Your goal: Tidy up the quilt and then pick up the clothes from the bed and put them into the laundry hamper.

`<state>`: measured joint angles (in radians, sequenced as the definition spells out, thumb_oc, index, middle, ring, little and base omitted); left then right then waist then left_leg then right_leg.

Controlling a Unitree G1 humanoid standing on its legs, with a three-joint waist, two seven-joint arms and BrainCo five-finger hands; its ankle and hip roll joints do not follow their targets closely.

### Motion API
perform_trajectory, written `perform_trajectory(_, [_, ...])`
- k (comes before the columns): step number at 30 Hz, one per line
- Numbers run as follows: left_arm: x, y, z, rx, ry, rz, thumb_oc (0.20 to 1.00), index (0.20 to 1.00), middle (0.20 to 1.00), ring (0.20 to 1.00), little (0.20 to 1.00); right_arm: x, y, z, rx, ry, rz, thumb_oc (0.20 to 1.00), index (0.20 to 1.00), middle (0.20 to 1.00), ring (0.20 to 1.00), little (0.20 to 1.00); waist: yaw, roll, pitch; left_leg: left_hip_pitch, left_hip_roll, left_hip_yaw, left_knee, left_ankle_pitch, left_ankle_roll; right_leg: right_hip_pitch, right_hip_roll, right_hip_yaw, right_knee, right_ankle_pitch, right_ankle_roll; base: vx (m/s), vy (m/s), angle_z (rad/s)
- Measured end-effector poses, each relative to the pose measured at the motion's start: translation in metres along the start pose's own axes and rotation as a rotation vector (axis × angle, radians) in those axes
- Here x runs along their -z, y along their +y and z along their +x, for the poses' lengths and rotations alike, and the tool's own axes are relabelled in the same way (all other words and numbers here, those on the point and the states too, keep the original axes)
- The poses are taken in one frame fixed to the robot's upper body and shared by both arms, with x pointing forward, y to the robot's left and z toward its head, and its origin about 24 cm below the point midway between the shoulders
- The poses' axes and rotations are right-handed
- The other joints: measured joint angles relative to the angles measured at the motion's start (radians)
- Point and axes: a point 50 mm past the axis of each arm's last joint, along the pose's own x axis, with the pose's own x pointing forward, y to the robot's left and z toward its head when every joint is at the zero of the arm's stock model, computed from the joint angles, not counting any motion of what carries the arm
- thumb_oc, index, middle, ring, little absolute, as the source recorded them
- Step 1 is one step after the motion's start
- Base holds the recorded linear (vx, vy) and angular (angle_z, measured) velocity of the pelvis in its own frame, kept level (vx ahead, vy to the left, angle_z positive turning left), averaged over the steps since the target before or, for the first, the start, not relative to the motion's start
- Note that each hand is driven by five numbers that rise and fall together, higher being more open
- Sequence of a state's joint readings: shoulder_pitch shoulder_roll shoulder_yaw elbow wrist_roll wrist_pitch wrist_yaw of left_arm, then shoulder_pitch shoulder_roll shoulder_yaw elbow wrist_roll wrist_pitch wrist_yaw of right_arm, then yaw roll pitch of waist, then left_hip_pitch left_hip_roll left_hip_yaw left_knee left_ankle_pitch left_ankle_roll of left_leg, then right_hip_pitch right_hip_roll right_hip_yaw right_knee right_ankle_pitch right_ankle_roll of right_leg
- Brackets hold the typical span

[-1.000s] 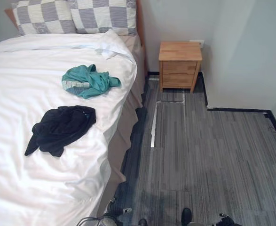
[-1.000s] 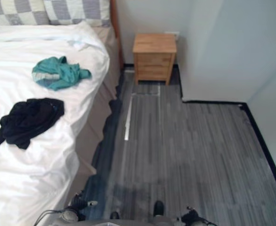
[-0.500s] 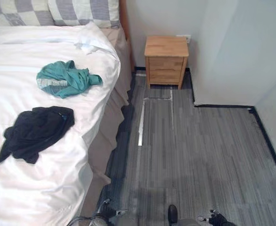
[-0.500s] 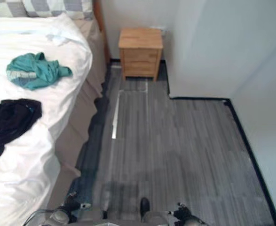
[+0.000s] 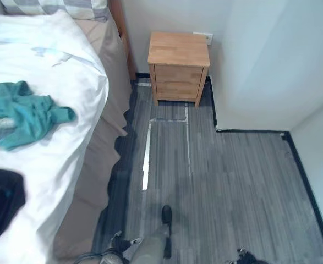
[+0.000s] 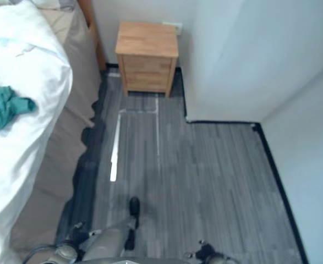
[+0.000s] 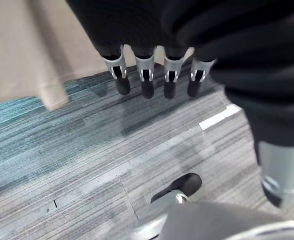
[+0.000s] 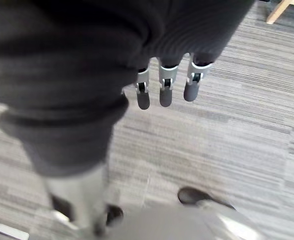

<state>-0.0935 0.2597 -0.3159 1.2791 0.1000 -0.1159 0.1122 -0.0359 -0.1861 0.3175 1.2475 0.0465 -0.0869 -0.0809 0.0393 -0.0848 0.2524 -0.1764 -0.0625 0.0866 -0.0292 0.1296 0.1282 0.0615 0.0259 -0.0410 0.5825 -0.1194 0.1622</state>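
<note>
A: Clothes first: where do you have them?

B: You've got the teal garment (image 5: 19, 113) crumpled on the white quilt (image 5: 51, 66), near the bed's floor-side edge. The black garment (image 5: 0, 201) lies on the quilt too, nearer you, well apart from the teal one and cut off by the head view's left border.

A: And your hands?

B: Your left hand (image 7: 152, 75) hangs over the grey striped floor (image 5: 227, 187), just beside the beige bed skirt (image 5: 98, 159). Its fingers (image 7: 147, 82) point straight down in a row, slightly apart, and hold nothing. Your right hand (image 8: 169, 82) hangs over the floor as well, fingers (image 8: 162, 92) straight, relaxed and empty.

A: What else is around?

B: You can see a wooden nightstand (image 5: 178, 66) standing against the wall, close to the head of the bed but apart from it. Checked pillows (image 5: 56, 6) show at the top of the bed. A pale strip (image 5: 146, 159) runs along the floor beside the bed skirt.
</note>
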Motion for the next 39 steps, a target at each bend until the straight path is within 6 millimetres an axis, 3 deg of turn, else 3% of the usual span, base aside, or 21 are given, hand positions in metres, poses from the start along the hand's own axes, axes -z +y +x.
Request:
perform_trajectory(1, [-0.001,-0.004,0.001,0.011,0.015,0.017,1.000,1.000,1.000,1.000,1.000,-0.008,-0.002,0.001,0.007,-0.037,0.014,1.000,1.000,1.000,1.000,1.000,-0.028,0.016,0.007,0.055,0.005,-0.032,-0.005,-0.021,-0.004,-0.081,0.018,0.003,0.190,0.021,0.033,0.56,0.020,0.67])
perform_trajectory(2, [-0.007,-0.013,0.001,0.038,-0.008,0.070,1.000,1.000,1.000,1.000,1.000,-0.010,-0.006,0.000,0.015,-0.053,-0.002,1.000,1.000,1.000,1.000,1.000,-0.053,0.052,-0.006,0.148,0.010,-0.124,0.010,-0.136,0.000,-0.209,0.017,0.007,0.249,-0.026,-0.034,0.76,-0.024,0.77])
perform_trajectory(3, [-0.011,-0.012,0.001,0.036,-0.022,0.068,1.000,1.000,1.000,1.000,1.000,-0.008,-0.011,0.000,0.027,-0.046,-0.008,1.000,1.000,1.000,1.000,1.000,-0.059,0.058,-0.010,0.170,0.009,-0.120,0.008,-0.132,0.002,-0.253,-0.006,-0.017,0.225,-0.047,-0.064,0.81,-0.199,1.00])
perform_trajectory(7, [-0.044,-0.011,0.006,0.028,-0.121,0.063,1.000,1.000,1.000,1.000,1.000,-0.025,-0.017,0.001,0.037,-0.114,-0.016,1.000,1.000,1.000,1.000,1.000,-0.095,0.069,-0.020,0.284,-0.016,-0.298,-0.028,-0.209,-0.070,-0.387,-0.049,0.011,-0.271,-0.059,-0.107,0.73,-0.211,1.23])
perform_trajectory(8, [-0.055,-0.007,0.007,0.016,-0.149,0.056,1.000,1.000,1.000,1.000,1.000,-0.025,-0.021,0.001,0.045,-0.116,0.005,1.000,1.000,1.000,1.000,1.000,-0.126,0.083,-0.015,0.328,-0.005,-0.375,-0.027,-0.216,-0.081,-0.396,-0.025,0.110,-0.524,0.038,-0.113,0.79,-0.207,2.27])
perform_trajectory(10, [-0.041,-0.012,0.005,0.027,-0.117,0.047,1.000,1.000,1.000,1.000,1.000,-0.020,-0.018,0.001,0.037,-0.089,0.018,1.000,1.000,1.000,1.000,1.000,-0.116,0.062,-0.025,0.422,-0.037,-0.370,-0.004,-0.231,-0.100,-0.388,-0.019,0.153,-0.560,0.130,-0.117,0.46,-0.153,1.66])
perform_trajectory(11, [-0.015,-0.018,0.001,0.043,-0.049,0.046,1.000,1.000,1.000,1.000,1.000,-0.004,-0.010,-0.001,0.013,-0.036,0.017,1.000,1.000,1.000,1.000,1.000,-0.121,0.030,-0.066,0.466,-0.082,-0.368,0.107,-0.275,-0.136,-0.365,-0.042,0.157,-0.469,0.264,-0.190,0.29,-0.217,1.14])
perform_trajectory(12, [-0.002,-0.029,-0.003,0.065,-0.016,0.022,1.000,1.000,1.000,1.000,1.000,-0.002,-0.014,-0.001,0.026,-0.021,0.017,1.000,1.000,1.000,1.000,1.000,-0.106,0.053,-0.084,0.428,-0.075,-0.336,0.238,-0.287,-0.152,-0.353,-0.037,0.137,-0.414,0.226,-0.154,0.28,-0.209,1.22])
perform_trajectory(13, [-0.002,-0.032,-0.005,0.075,-0.020,0.011,1.000,1.000,1.000,1.000,1.000,0.001,-0.016,-0.001,0.022,-0.010,-0.006,1.000,1.000,1.000,1.000,1.000,-0.089,0.054,-0.097,0.262,-0.083,-0.279,0.546,-0.241,-0.196,-0.327,-0.049,0.123,-0.421,0.192,-0.180,0.14,-0.176,0.79])
perform_trajectory(15, [0.005,-0.018,-0.003,0.028,0.010,-0.009,1.000,1.000,1.000,1.000,1.000,-0.018,-0.014,0.003,0.002,-0.047,-0.045,1.000,1.000,1.000,1.000,1.000,-0.039,0.045,-0.094,0.012,-0.038,-0.171,0.831,-0.285,-0.181,-0.251,-0.034,0.106,-0.494,0.205,-0.192,0.40,-0.231,0.58])
perform_trajectory(18, [0.012,0.000,-0.003,-0.030,0.028,-0.079,1.000,1.000,1.000,1.000,1.000,-0.033,-0.006,0.006,-0.014,-0.072,-0.035,1.000,1.000,1.000,1.000,1.000,0.003,-0.022,-0.057,-0.090,0.016,0.001,0.546,-0.324,-0.134,-0.086,-0.026,0.069,-0.635,0.168,-0.211,0.43,-0.107,0.47])
perform_trajectory(20, [0.024,0.003,-0.006,-0.024,0.068,-0.098,1.000,1.000,1.000,1.000,1.000,-0.036,-0.016,0.007,-0.006,-0.068,-0.038,1.000,1.000,1.000,1.000,1.000,0.001,-0.027,-0.042,-0.122,0.032,0.121,0.308,-0.249,-0.123,0.014,0.010,-0.014,-0.665,0.117,-0.227,0.34,0.018,0.50])
perform_trajectory(22, [0.040,0.001,-0.010,-0.011,0.117,-0.124,1.000,1.000,1.000,1.000,1.000,-0.018,-0.022,0.005,0.017,-0.026,-0.003,1.000,1.000,1.000,1.000,1.000,-0.020,-0.020,-0.050,-0.105,0.010,0.239,0.272,-0.215,-0.056,0.079,0.041,-0.098,-0.629,0.035,-0.149,0.28,0.008,0.88])
perform_trajectory(24, [0.058,-0.019,-0.018,0.048,0.180,-0.112,1.000,1.000,1.000,1.000,1.000,0.015,-0.030,-0.001,0.040,0.076,-0.001,1.000,1.000,1.000,1.000,1.000,-0.017,0.101,-0.100,0.013,0.040,0.155,0.166,-0.156,0.091,-0.023,0.150,-0.199,-0.239,0.012,-0.069,0.23,-0.108,0.52])
perform_trajectory(26, [0.071,0.000,-0.020,0.009,0.231,-0.099,1.000,1.000,1.000,1.000,1.000,0.002,-0.009,-0.002,-0.004,-0.014,0.035,1.000,1.000,1.000,1.000,1.000,-0.081,0.046,-0.096,0.082,0.022,0.039,0.111,-0.136,0.056,-0.241,0.067,-0.201,0.207,-0.015,-0.042,0.21,-0.163,0.95])
perform_trajectory(28, [0.066,0.010,-0.017,-0.010,0.222,-0.092,1.000,1.000,1.000,1.000,1.000,-0.007,-0.011,-0.002,0.001,-0.050,0.052,1.000,1.000,1.000,1.000,1.000,-0.090,0.012,-0.091,0.128,-0.020,-0.015,0.070,-0.136,0.041,-0.299,-0.010,-0.119,0.201,-0.038,-0.032,0.24,-0.232,1.15])
perform_trajectory(31, [0.043,0.029,-0.008,-0.056,0.160,-0.097,1.000,1.000,1.000,1.000,1.000,-0.016,-0.013,0.000,0.007,-0.081,0.080,1.000,1.000,1.000,1.000,1.000,-0.095,0.018,-0.088,0.181,-0.041,-0.153,0.043,-0.134,0.007,-0.288,-0.088,0.037,-0.166,-0.064,-0.063,0.24,-0.230,1.34])
perform_trajectory(34, [0.034,0.044,-0.005,-0.098,0.143,-0.110,1.000,1.000,1.000,1.000,1.000,-0.025,-0.018,-0.002,0.019,-0.133,0.094,1.000,1.000,1.000,1.000,1.000,-0.131,0.030,-0.093,0.224,-0.007,-0.372,0.043,-0.152,-0.073,-0.181,0.015,0.393,-0.588,0.033,-0.078,0.18,-0.248,1.93])
perform_trajectory(35, [0.034,0.049,-0.005,-0.114,0.133,-0.113,1.000,1.000,1.000,1.000,1.000,-0.029,-0.023,-0.003,0.031,-0.152,0.087,1.000,1.000,1.000,1.000,1.000,-0.129,0.010,-0.090,0.234,-0.012,-0.359,0.034,-0.144,-0.085,-0.189,0.006,0.360,-0.594,0.072,-0.074,0.16,-0.383,2.21])
perform_trajectory(36, [0.046,0.052,-0.009,-0.122,0.148,-0.103,1.000,1.000,1.000,1.000,1.000,-0.039,-0.032,-0.008,0.061,-0.226,0.077,1.000,1.000,1.000,1.000,1.000,-0.121,-0.031,-0.098,0.273,-0.032,-0.331,0.011,-0.158,-0.086,-0.196,-0.023,0.311,-0.596,0.244,-0.091,0.05,-0.165,0.88])
perform_trajectory(39, [0.076,0.031,-0.021,-0.086,0.217,-0.135,1.000,1.000,1.000,1.000,1.000,-0.119,-0.081,-0.041,0.185,-0.626,-0.019,1.000,1.000,1.000,1.000,1.000,-0.116,-0.027,-0.094,0.262,0.022,-0.300,0.019,-0.214,-0.128,-0.150,0.000,0.310,-0.666,0.279,-0.143,0.08,-0.160,0.28])
